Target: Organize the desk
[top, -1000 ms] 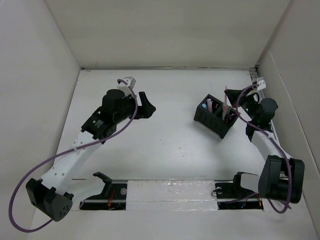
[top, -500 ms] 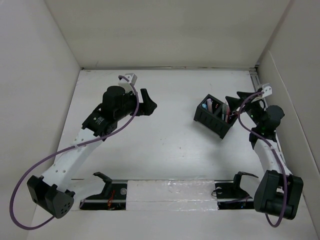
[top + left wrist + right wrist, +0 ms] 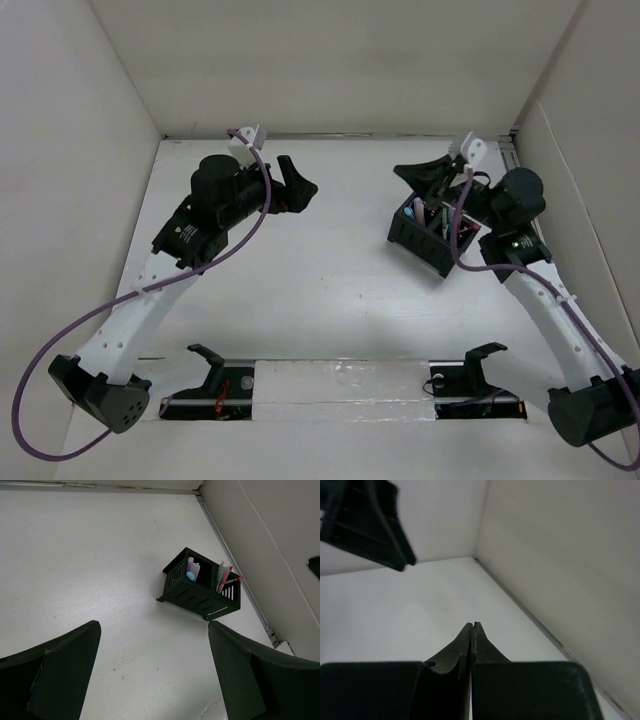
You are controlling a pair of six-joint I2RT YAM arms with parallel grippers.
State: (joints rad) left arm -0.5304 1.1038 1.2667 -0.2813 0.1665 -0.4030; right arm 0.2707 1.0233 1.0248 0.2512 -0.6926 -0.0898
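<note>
The desk (image 3: 330, 300) is a white tabletop with white panels around it. A black compartmented box (image 3: 432, 238) stands at its right, holding pink pens and a lilac tube; it also shows in the left wrist view, box (image 3: 202, 587). My left gripper (image 3: 303, 193) hovers over the back left of the desk, open, with nothing between its fingers (image 3: 60, 675); in its own view the left gripper (image 3: 154, 630) frames bare tabletop. My right gripper (image 3: 402, 172) is raised just behind the box, pointing left. It is shut and empty, as the right gripper (image 3: 473, 625) shows in its own view.
White walls close in the back, left and right; the right wall (image 3: 270, 555) runs close beside the box. Two black arm rests (image 3: 208, 358) sit at the near edge. A dark blurred part (image 3: 365, 522) shows at the upper left of the right wrist view.
My right arm swung from the box's right side to above its back edge; its jaws opened, then shut. My left gripper rose and opened wider.
</note>
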